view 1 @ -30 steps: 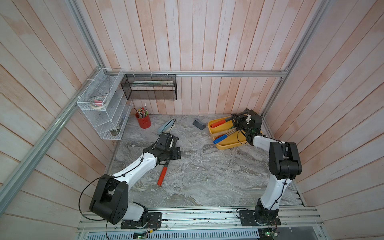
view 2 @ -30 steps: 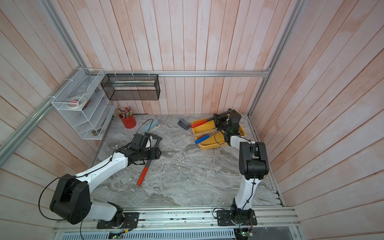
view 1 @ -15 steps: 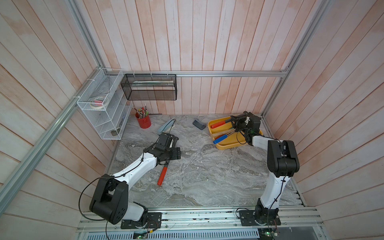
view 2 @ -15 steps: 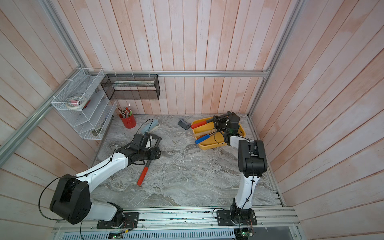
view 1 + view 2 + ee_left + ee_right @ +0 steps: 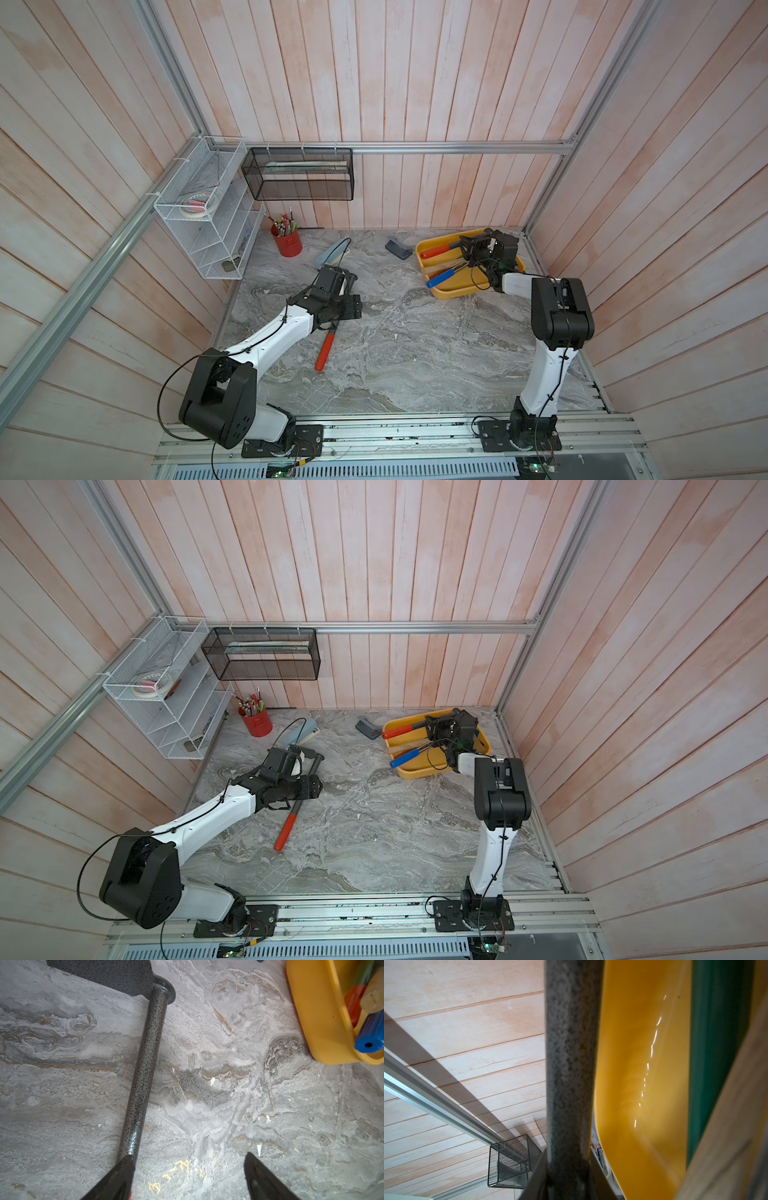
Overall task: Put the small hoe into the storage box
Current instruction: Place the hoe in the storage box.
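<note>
The small hoe [image 5: 326, 351] [image 5: 286, 831] lies on the marble table: red grip, speckled grey shaft [image 5: 143, 1064], flat blade set crosswise at its far end. My left gripper [image 5: 334, 318] [image 5: 291, 793] [image 5: 185, 1157] hangs open low over it, and the shaft runs under one fingertip [image 5: 124, 1165]. The storage box [image 5: 453, 296] [image 5: 419, 776] [image 5: 311, 1012] [image 5: 643, 1064], a yellow tray, sits at the back right. Over it my right gripper [image 5: 467, 245] [image 5: 432, 726] [image 5: 566, 1159] is shut on the speckled shaft [image 5: 571, 1043] of a second red-handled tool [image 5: 434, 251] [image 5: 397, 731]; its head is hidden.
A blue-handled tool [image 5: 440, 277] and a wooden handle lie in the tray. A grey block [image 5: 398, 248], a pale blue object [image 5: 332, 253] and a red pencil cup [image 5: 287, 243] stand near the back wall. A black mesh basket [image 5: 299, 180] and white wire rack [image 5: 208, 220] hang there.
The right arm has lowered slightly over the tray, still gripping the shaft. The left arm and the hoe have not moved.
</note>
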Available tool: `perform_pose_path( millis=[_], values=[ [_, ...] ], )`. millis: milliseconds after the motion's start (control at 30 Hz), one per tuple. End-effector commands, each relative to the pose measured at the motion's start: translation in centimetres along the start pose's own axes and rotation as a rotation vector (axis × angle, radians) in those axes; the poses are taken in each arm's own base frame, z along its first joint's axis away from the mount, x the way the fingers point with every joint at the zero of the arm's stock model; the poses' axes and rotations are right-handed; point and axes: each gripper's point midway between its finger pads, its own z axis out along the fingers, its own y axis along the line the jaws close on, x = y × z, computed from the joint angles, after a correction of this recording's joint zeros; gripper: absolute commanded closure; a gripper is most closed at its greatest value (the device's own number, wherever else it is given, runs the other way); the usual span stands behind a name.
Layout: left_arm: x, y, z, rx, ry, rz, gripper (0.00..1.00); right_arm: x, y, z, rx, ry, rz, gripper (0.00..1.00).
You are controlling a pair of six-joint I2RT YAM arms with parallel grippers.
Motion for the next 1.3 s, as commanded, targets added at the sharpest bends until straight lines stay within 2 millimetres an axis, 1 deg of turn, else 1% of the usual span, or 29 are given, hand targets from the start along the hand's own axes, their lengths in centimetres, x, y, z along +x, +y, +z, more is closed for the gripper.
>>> perform_pose_path(
  millis=[0,200,300,600,733,867,1267],
  values=[
    [0.1,0.1,0.0,0.009,-0.006,0.003,0.15,0.3,3.7,0.2,-0.114,0.019,-0.053,0.83],
    [0.4,0.3,0.1,0.002,-0.002,0.004,0.15,0.0,2.9,0.5,-0.102,0.02,-0.044,0.83],
    [0.4,0.3,0.2,0.002,-0.001,0.003,0.15,-0.5,2.5,0.6,-0.098,0.015,-0.038,0.83],
    [0.4,0.4,0.3,-0.001,0.0,0.003,0.15,-1.6,2.9,1.1,-0.071,-0.006,-0.065,0.82],
    [0.5,0.4,0.5,0.001,0.003,0.006,0.15,-1.9,2.9,1.6,-0.045,-0.011,-0.088,0.82],
    [0.5,0.3,0.6,0.002,0.005,0.011,0.15,-2.2,2.4,2.1,-0.023,-0.016,-0.088,0.82],
    [0.5,0.8,0.2,-0.026,0.0,0.021,0.15,-3.5,1.5,3.9,0.029,-0.033,-0.114,0.82]
  ],
)
